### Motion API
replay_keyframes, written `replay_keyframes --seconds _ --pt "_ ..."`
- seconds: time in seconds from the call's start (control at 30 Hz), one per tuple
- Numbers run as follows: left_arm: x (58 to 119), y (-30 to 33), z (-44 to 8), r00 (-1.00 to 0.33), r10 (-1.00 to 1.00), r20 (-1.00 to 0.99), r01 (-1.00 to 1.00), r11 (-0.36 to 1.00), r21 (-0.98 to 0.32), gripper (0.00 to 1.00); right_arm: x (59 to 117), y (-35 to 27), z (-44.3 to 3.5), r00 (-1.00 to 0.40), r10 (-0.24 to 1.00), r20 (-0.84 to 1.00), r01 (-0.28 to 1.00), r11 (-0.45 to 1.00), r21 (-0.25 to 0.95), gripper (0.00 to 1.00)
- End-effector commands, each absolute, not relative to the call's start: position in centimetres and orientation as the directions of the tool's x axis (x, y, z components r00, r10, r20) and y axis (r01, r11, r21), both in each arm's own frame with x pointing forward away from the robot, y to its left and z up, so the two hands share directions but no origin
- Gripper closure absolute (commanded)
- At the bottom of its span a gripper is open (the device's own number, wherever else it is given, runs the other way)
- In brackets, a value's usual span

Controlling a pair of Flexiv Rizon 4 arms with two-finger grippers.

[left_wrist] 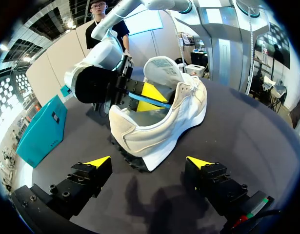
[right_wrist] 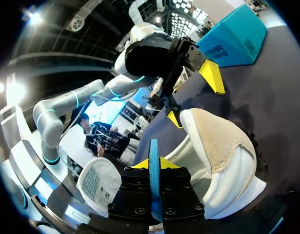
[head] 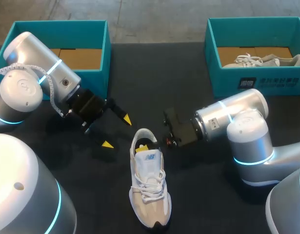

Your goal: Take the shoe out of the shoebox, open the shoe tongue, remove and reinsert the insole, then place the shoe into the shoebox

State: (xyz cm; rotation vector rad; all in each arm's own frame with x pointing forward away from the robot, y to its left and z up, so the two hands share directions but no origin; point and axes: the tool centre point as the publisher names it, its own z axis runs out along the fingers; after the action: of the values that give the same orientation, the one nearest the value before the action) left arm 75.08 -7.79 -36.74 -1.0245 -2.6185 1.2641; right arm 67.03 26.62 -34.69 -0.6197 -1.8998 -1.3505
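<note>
Shoe (head: 149, 190) sits upright mid-table (head: 203, 195), toe twd robot, tongue (left_wrist: 162, 68) lifted. R gripper (right_wrist: 153, 163) is in the heel opening, pinched tight on blue insole (right_wrist: 153, 146) edge. L gripper (head: 116, 131) hangs just behind heel, fingers wide, holding nothing. Teal shoebox (head: 103, 53) at far left, well apart.

Dark print on right shoebox (head: 257, 85) front wall, small logo on shoe (head: 150, 190) tongue, nothing legible
</note>
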Motion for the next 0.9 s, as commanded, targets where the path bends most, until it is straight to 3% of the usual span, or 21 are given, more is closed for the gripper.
replay_keyframes --seconds 0.03,0.1,0.17,0.2,0.33,0.43,0.47,0.5,0.53,0.9 --pt "75.1 -7.9 -36.7 -0.777 0.59 -0.22 0.541 0.446 -0.713 0.0 67.2 26.5 -34.2 -0.644 -0.016 0.765 0.72 0.328 0.612 1.0" --pt "75.1 -7.9 -36.7 -0.777 0.59 -0.22 0.541 0.446 -0.713 0.0 67.5 26.5 -33.7 -0.655 -0.014 0.756 0.711 0.327 0.622 0.74" --pt "75.1 -7.9 -36.7 -0.777 0.59 -0.22 0.541 0.446 -0.713 0.0 67.9 26.5 -33.3 -0.662 -0.012 0.749 0.705 0.329 0.628 0.62" --pt "75.1 -7.9 -36.7 -0.777 0.59 -0.22 0.541 0.446 -0.713 0.0 68.1 26.5 -33.1 -0.665 -0.013 0.746 0.702 0.33 0.631 0.61" --pt "75.1 -7.9 -36.7 -0.777 0.59 -0.22 0.541 0.446 -0.713 0.0 68.9 26.7 -32.6 -0.676 -0.016 0.736 0.689 0.339 0.641 0.64" --pt "75.1 -7.9 -36.7 -0.777 0.59 -0.22 0.541 0.446 -0.713 0.0 69.3 26.8 -32.5 -0.681 -0.02 0.732 0.683 0.343 0.644 0.73" --pt "75.1 -7.9 -36.7 -0.777 0.59 -0.22 0.541 0.446 -0.713 0.0 69.5 26.8 -32.4 -0.681 -0.021 0.732 0.683 0.344 0.645 0.78" --pt "75.1 -7.9 -36.7 -0.777 0.59 -0.22 0.541 0.446 -0.713 0.0 69.6 26.8 -32.4 -0.681 -0.021 0.732 0.682 0.344 0.645 0.94" --pt "75.1 -7.9 -36.7 -0.777 0.59 -0.22 0.541 0.446 -0.713 0.0 69.7 26.8 -32.4 -0.681 -0.022 0.732 0.682 0.345 0.645 1.0" --pt "75.1 -7.9 -36.7 -0.777 0.59 -0.22 0.541 0.446 -0.713 0.0 69.5 26.8 -33.5 -0.651 -0.021 0.759 0.709 0.342 0.617 1.0"
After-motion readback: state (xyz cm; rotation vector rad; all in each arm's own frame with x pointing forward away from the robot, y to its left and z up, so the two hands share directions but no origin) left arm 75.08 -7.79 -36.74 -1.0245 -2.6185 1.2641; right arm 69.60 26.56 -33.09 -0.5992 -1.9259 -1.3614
